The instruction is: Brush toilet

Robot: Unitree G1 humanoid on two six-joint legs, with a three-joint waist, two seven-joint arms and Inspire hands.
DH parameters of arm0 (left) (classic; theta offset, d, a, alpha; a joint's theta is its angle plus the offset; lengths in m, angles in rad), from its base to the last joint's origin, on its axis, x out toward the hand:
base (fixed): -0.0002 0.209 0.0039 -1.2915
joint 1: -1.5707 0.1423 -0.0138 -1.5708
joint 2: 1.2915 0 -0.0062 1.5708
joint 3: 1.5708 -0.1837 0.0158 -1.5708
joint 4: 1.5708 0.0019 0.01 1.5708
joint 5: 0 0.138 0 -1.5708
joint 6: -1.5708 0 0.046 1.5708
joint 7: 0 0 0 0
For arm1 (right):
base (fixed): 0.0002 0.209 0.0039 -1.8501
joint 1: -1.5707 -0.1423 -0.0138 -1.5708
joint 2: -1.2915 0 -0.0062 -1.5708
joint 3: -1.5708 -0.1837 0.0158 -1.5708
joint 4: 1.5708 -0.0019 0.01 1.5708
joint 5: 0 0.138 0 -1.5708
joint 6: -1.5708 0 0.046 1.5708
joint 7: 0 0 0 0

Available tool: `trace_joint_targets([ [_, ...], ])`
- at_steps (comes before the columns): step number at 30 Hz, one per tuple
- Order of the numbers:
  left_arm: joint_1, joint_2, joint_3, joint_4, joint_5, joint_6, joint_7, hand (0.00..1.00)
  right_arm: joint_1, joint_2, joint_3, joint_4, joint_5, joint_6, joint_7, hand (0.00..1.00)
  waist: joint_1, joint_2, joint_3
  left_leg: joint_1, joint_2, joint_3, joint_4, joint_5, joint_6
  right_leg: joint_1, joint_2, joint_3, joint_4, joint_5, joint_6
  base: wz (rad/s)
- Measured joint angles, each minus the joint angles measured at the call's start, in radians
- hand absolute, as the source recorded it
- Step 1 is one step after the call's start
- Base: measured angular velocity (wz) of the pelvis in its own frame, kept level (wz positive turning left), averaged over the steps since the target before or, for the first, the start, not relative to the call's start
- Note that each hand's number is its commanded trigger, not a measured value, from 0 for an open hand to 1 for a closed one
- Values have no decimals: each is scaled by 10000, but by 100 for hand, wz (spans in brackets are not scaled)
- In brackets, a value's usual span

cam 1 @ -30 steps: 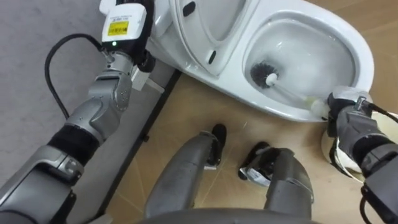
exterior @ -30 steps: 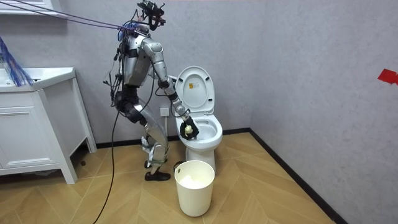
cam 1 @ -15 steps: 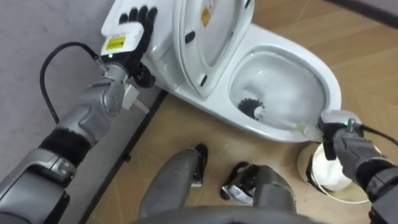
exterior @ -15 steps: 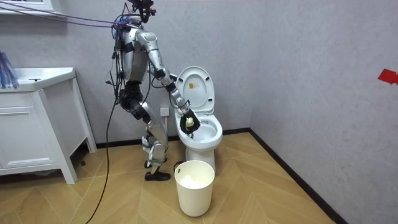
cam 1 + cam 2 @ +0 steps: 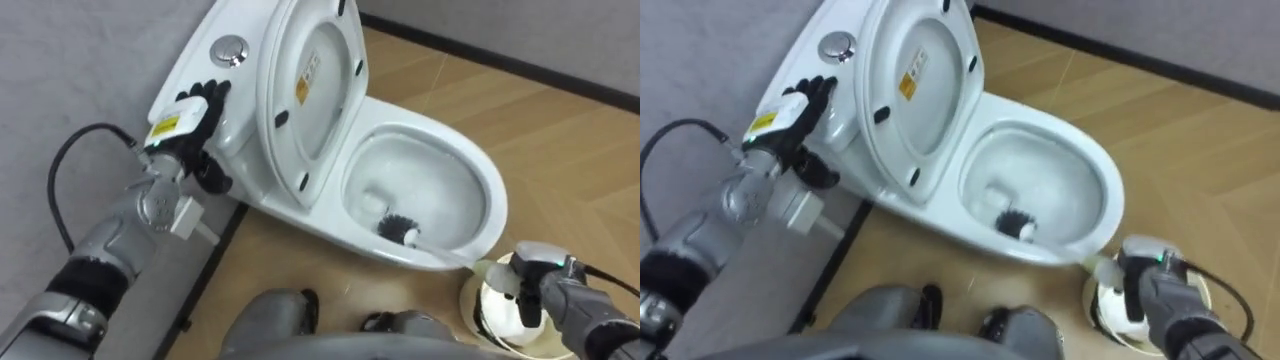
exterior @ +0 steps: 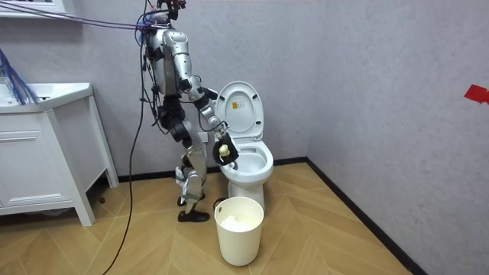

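**Lighting.** Even, diffuse indoor light from above, with no hard shadows. The white toilet is the brightest surface, with a soft sheen on its raised lid and inside the bowl. The wooden floor darkens faintly beneath the bowl's rim and, in the room view, under the cabinet.

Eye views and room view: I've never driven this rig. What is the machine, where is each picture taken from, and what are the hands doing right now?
A two-legged humanoid robot stands beside a toilet. The room view comes from a camera across the room, and the two eye views look down from the robot's head. Its left hand rests with straight fingers on the cistern. Its right hand grips a toilet brush, whose bristle head sits inside the bowl. The lid is up. A white bin stands beside the bowl.
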Motion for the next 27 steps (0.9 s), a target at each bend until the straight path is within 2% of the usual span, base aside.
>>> trace_joint_targets([
  [2,459,-22,172,-42,202,-41,129,0,389,150,-259,-64,-3,30,38,100,-19,2,-31,440,-1,-2,-226,-55,-47,437,103,19,-326,16,26,-18],
  [5,1241,-395,668,-179,972,-87,462,0,1252,390,-995,-219,-60,25,75,100,-11,16,-97,1141,3,-9,-606,-56,-60,1088,303,99,-961,95,98,-11],
  [7,2257,-477,1212,-691,1728,-49,668,0,1697,671,-1373,-492,-211,172,92,100,1,-77,-172,1591,2,-87,-824,-55,-62,1545,396,261,-1352,138,104,-31],
  [8,2484,-491,1292,-807,1868,-16,720,0,1761,728,-1409,-547,-217,191,95,100,-1,-105,-190,1711,3,-142,-893,-55,-62,1683,433,282,-1505,167,108,-20],
  [10,3141,-805,1685,-1302,2061,77,838,0,2267,885,-1781,-738,-196,200,105,100,-26,-140,-208,2155,-7,-267,-1193,-55,-63,2249,519,259,-1948,225,160,-2],
  [11,3279,-904,1776,-1346,2033,73,909,0,2359,930,-1874,-736,-194,196,108,100,-25,-151,-210,2279,-5,-269,-1266,-55,-63,2325,539,246,-2041,235,177,0],
  [15,3853,-1642,2511,-1539,1744,-111,1605,0,2666,1397,-2407,-503,-325,100,132,100,-2,-292,-191,2743,-1,-325,-1607,-81,-105,2850,649,204,-2354,243,192,0],
  [16,3902,-1749,2635,-1536,1724,-156,1762,0,2664,1461,-2453,-423,-325,74,116,100,14,-305,-177,2787,2,-363,-1634,-86,-112,2896,663,211,-2373,243,192,0],
  [19,4159,-2324,3226,-1542,1467,-341,2347,0,2751,1602,-2742,-320,-350,-27,17,100,255,-304,-171,2873,1,-703,-1674,-129,-178,2975,716,266,-2498,243,192,-8],
  [21,4390,-2474,3535,-1679,1196,-403,2644,0,2774,1647,-2839,-321,-299,-67,-9,100,315,-303,-167,2887,15,-858,-1715,-175,-250,2984,753,254,-2544,243,192,0],
  [23,4570,-2646,3955,-1766,1103,-438,2947,0,2846,1675,-2839,-311,-263,-81,-21,100,565,-310,-135,2971,20,-856,-1825,-175,-251,2987,759,260,-2554,243,192,2],
  [25,4670,-2683,4375,-1893,618,-579,3542,0,2781,1751,-2838,-99,-269,-134,-19,100,786,-343,-47,2971,-3,-924,-1823,-176,-252,3017,758,202,-2621,241,197,11],
  [27,4682,-2702,4628,-1899,328,-810,3935,0,2628,1766,-2838,93,-284,-208,17,100,946,-323,1,2963,-32,-1001,-1814,-176,-252,3094,760,119,-2788,240,222,18],
])
